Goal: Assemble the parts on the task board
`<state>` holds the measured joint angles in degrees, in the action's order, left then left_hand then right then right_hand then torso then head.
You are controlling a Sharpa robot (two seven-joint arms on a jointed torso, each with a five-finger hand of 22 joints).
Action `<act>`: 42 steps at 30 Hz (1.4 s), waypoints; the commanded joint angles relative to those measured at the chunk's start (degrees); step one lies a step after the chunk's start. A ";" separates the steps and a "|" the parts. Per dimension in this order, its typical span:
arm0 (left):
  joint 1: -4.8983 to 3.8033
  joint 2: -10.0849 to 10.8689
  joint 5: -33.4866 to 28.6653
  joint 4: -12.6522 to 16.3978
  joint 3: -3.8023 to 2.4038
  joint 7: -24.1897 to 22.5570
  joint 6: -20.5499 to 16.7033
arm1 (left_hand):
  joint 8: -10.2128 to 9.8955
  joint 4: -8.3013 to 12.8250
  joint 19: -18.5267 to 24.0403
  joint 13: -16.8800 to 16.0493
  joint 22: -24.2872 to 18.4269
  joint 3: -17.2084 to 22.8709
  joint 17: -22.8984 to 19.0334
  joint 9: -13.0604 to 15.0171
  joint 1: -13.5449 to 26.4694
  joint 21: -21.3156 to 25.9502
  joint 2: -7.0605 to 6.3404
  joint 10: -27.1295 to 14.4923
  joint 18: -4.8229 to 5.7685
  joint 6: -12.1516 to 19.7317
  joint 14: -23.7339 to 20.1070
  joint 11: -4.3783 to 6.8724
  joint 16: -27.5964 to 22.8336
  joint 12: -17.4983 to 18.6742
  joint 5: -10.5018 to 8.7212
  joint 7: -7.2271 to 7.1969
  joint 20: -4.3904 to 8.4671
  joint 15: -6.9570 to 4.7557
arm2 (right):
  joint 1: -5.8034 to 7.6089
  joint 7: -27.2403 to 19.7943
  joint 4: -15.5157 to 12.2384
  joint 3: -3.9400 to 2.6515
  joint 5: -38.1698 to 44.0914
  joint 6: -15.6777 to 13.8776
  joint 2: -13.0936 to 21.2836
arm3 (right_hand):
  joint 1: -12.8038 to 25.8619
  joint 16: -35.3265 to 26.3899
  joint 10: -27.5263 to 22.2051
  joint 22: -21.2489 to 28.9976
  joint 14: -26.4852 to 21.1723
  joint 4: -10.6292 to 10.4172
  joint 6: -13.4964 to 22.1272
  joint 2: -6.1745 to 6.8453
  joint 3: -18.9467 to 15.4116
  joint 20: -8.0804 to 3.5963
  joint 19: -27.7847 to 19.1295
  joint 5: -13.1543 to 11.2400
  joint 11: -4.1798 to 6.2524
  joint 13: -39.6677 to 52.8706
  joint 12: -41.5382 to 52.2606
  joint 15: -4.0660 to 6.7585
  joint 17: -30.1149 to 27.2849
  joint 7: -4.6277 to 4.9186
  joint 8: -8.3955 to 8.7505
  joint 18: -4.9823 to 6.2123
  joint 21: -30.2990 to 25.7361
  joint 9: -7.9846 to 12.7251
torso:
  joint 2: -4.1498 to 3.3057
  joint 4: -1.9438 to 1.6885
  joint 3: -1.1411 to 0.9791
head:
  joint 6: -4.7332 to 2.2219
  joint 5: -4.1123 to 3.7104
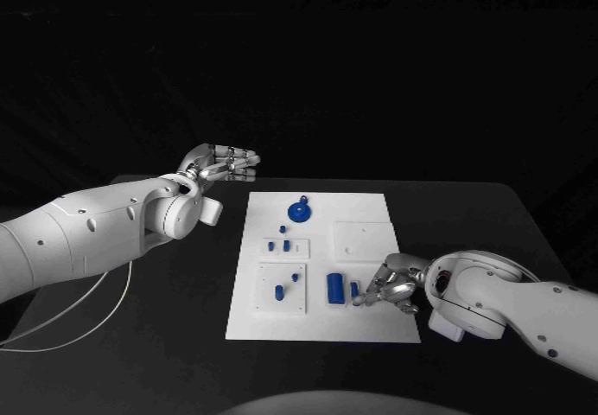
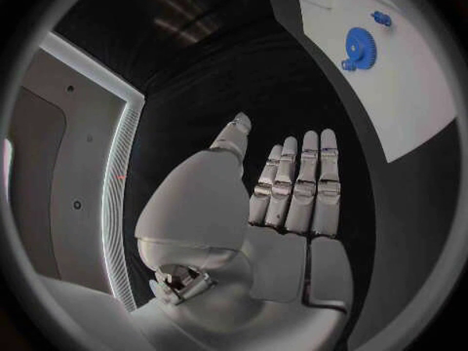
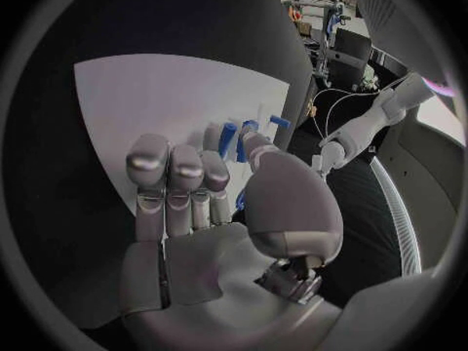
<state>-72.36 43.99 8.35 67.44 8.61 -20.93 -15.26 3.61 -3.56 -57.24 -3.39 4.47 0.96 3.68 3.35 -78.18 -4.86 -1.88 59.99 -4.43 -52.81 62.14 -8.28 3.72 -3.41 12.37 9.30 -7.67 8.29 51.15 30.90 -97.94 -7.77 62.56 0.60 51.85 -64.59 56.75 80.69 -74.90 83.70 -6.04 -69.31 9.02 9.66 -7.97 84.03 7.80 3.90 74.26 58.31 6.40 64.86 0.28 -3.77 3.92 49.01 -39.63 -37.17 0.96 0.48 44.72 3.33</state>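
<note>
The white task board lies in the middle of the table. A blue gear sits near its far edge, with small blue parts nearer. A blue cylinder and a small blue peg lie near the front right. My right hand is well above the board's right edge, fingers curled toward the thumb beside the peg. A sliver of blue shows between thumb and fingers; whether it is pinched is hidden. My left hand is raised beyond the board's far left corner, fingers straight, holding nothing.
A square white plate with two small blue parts sits on the board's front left. Another raised white square lies at its right. A white cable trails over the table at the left.
</note>
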 commanded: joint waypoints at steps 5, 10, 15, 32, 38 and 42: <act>0.01 -0.05 -0.19 0.17 -0.01 -0.31 0.75 | -0.08 -0.04 -0.39 0.05 0.00 0.05 0.02 0.02 -0.16 -0.27 0.47 -0.21 0.47 0.25 0.36 -0.22 -0.05 0.00 0.17 -0.04 0.03 -0.04 | -0.19 -1.68 -0.28 0.00 -0.40 4.28 0.15 | -1.83 -0.10 -0.06 -5.70 0.11 3.04 -0.38 -0.39 0.27 0.16 3.37 2.07 -0.18 0.03 -0.15 0.22 0.19 0.10 -0.15 -0.41 -0.03 0.60 | -0.02 -0.05 0.05 | 0.04 -0.02; 0.01 -0.04 -0.19 0.16 0.00 -0.31 0.76 | -0.08 -0.04 -0.39 0.05 0.00 0.05 0.02 0.02 -0.16 -0.27 0.47 -0.21 0.47 0.25 0.36 -0.22 -0.05 0.00 0.17 -0.04 0.03 -0.04 | -0.25 -0.83 -0.18 0.00 0.09 3.19 -0.06 | -2.02 -0.13 0.01 -5.72 0.08 4.48 -0.60 -1.32 0.13 0.11 3.39 2.17 -0.11 0.04 -0.11 0.26 0.24 -0.04 -0.16 -0.48 -0.03 1.26 | -0.01 -0.06 0.08 | 0.13 -0.05; 0.01 -0.02 -0.19 0.18 0.00 -0.32 0.79 | -0.08 -0.04 -0.39 0.05 0.00 0.05 0.02 0.02 -0.16 -0.27 0.47 -0.21 0.47 0.25 0.36 -0.22 -0.05 0.00 0.17 -0.04 0.03 -0.04 | -0.27 0.51 0.04 0.00 0.27 1.88 -0.41 | -0.51 -0.18 0.10 -5.67 0.14 4.82 -0.82 -2.69 2.26 0.00 3.41 0.50 0.05 0.06 -0.03 0.36 0.20 -0.26 -0.24 -0.52 -0.05 0.97 | -0.02 -0.11 0.07 | 0.19 -0.04; 0.01 0.05 -0.19 0.18 0.02 -0.28 0.89 | -0.08 -0.04 -0.39 0.05 0.00 0.05 0.02 0.02 -0.16 -0.27 0.47 -0.21 0.47 0.25 0.36 -0.22 -0.05 0.00 0.17 -0.04 0.03 -0.04 | -0.28 2.96 1.43 0.01 0.69 -0.42 -1.89 | 1.65 -0.28 0.19 -5.56 0.14 5.54 -0.82 -2.98 7.74 -0.13 3.41 -1.55 0.15 0.07 -0.03 0.56 0.06 -0.48 -0.15 -0.64 -0.09 -0.47 | -0.01 -0.05 0.05 | 0.38 0.10; 0.01 0.02 -0.19 0.17 0.03 -0.24 0.97 | -0.08 -0.04 -0.39 0.05 0.00 0.05 0.02 0.02 -0.16 -0.27 0.47 -0.21 0.47 0.25 0.36 -0.22 -0.05 0.00 0.17 -0.04 0.03 -0.04 | -0.28 3.23 1.92 0.02 0.70 0.43 -2.33 | 1.37 -0.24 0.24 -5.58 0.15 6.03 -1.01 -3.13 7.88 -0.15 3.41 -1.54 0.27 0.14 0.10 0.51 0.07 -0.64 -0.28 -0.66 -0.04 -0.77 | 0.00 -0.05 0.07 | 0.37 0.07; 0.01 0.02 -0.19 0.16 0.03 -0.20 1.00 | -0.09 -0.02 -0.35 0.05 -0.02 0.04 0.01 0.02 -0.14 -0.29 0.51 -0.18 0.48 0.18 0.33 -0.22 -0.05 0.00 0.19 -0.03 0.02 -0.03 | -0.30 3.68 2.41 0.02 0.70 1.01 -2.62 | 1.32 -0.30 0.15 -5.56 0.12 7.04 -0.93 -3.37 7.74 -0.16 3.39 -0.97 0.24 0.10 -0.03 0.51 0.02 -0.65 -0.20 -0.69 -0.12 -0.85 | 0.00 -0.04 0.07 | 0.39 0.06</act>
<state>-72.36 44.06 8.35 67.46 8.68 -20.80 -15.08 3.61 -3.56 -57.24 -3.39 4.46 0.96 3.68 3.35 -78.18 -4.86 -1.88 59.99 -4.43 -52.80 62.14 -8.28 3.72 -3.41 12.37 9.30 -7.68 8.29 50.95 33.39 -95.95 -7.80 62.52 1.11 49.31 -62.96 56.75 80.68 -74.91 83.86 0.80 -69.97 5.67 17.36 -7.97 84.03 6.46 3.89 74.35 58.31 6.55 64.91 -0.37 -3.77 3.92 49.01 -40.44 -37.17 0.91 0.54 45.10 3.40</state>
